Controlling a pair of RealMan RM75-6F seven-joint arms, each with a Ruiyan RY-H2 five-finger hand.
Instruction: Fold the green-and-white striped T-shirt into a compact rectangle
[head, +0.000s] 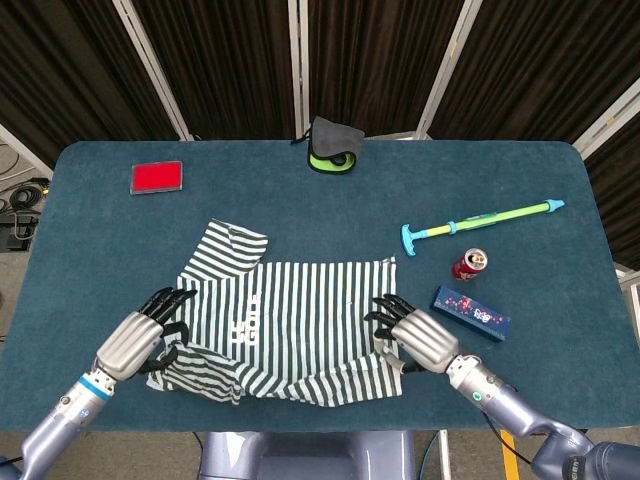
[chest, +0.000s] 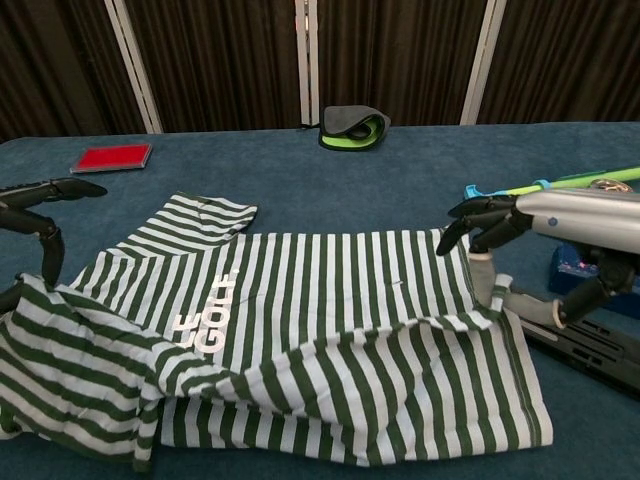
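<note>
At 6 o'clock, left hand (head: 138, 338) grasps the T-shirt shoulder by the sleeve and right hand (head: 418, 337) the hem corner; uneven carrying risks a skewed fold.

Left hand (head: 135, 340): silver-grey metallic back plate, black segmented fingers (head: 165, 298). Wrist with thin blue ring, then white and silver-grey forearm tube.
Right hand (head: 418, 338): same silver-grey shell, black fingers (chest: 478, 212). Wrist shows small green mark, grey-blue rounded forearm. Pale grey base column at bottom edge of head view.
</note>
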